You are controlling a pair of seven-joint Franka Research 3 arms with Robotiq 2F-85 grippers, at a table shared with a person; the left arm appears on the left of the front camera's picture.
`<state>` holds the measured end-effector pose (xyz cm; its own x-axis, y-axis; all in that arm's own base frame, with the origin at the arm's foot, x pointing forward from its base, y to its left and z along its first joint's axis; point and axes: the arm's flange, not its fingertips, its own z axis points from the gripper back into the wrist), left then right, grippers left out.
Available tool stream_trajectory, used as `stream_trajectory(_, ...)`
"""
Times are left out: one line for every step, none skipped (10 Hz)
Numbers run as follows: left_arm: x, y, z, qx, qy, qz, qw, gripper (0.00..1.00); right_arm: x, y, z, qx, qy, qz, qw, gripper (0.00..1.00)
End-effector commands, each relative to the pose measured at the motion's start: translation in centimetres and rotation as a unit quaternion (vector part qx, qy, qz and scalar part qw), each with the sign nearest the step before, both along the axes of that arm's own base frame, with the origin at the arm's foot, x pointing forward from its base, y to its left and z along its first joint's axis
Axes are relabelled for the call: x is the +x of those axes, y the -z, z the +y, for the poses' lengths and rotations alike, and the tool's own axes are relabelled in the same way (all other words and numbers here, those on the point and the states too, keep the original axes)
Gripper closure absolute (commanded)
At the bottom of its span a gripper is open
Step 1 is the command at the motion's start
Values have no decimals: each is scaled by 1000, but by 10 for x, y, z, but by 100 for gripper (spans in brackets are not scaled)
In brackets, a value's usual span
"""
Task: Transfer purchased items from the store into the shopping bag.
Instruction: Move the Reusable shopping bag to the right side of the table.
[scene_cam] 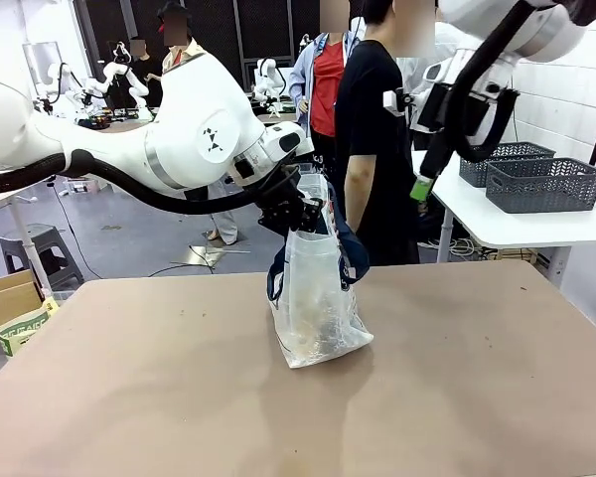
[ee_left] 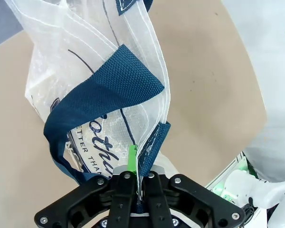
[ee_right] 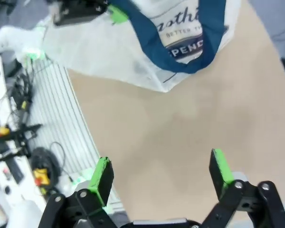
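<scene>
Translucent plastic of the bag stands on the tan table near the centre; my left gripper is clenched on its upper rim, by the seam where a navy handle is sewn in; from my left wrist camera I see the film and strap pinched flat between the green pads, and the rest of the bag hanging away beyond the fingers, its lettering partly readable; pale contents sit low inside, too blurred for me to name; further right, my right gripper hangs high above the table's far edge, well apart from the bag, jaws spread wide and holding nothing; from its wrist camera the bag lies far ahead of the fingertips, bare table between; two grey baskets sit on a white side table at far right.
</scene>
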<state>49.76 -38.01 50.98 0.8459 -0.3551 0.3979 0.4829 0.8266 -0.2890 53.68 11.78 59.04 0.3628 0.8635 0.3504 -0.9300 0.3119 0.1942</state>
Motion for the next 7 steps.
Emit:
stream_trajectory(-2,0,1,-6,-3,1,1000,100,-4,6,-23,74,-54,-45,995,0)
stream_trajectory(-2,0,1,-6,-3,1,1000,100,-2,2,-28,90,-58,-70,992,0)
stream_trajectory(-2,0,1,-6,-3,1,1000,100,-1,0,-32,118,-64,-85,987,0)
stream_trajectory(-2,0,1,-6,-3,1,1000,100,8,-1,-35,133,-59,-83,986,0)
stream_trajectory(-2,0,1,-6,-3,1,1000,100,12,0,-39,143,-48,-99,984,0)
stream_trajectory(-2,0,1,-6,-3,1,1000,100,16,-1,-37,161,-27,-144,976,0)
stream_trajectory(-2,0,1,-6,-3,1,1000,100,19,0,-31,161,11,-160,974,0)
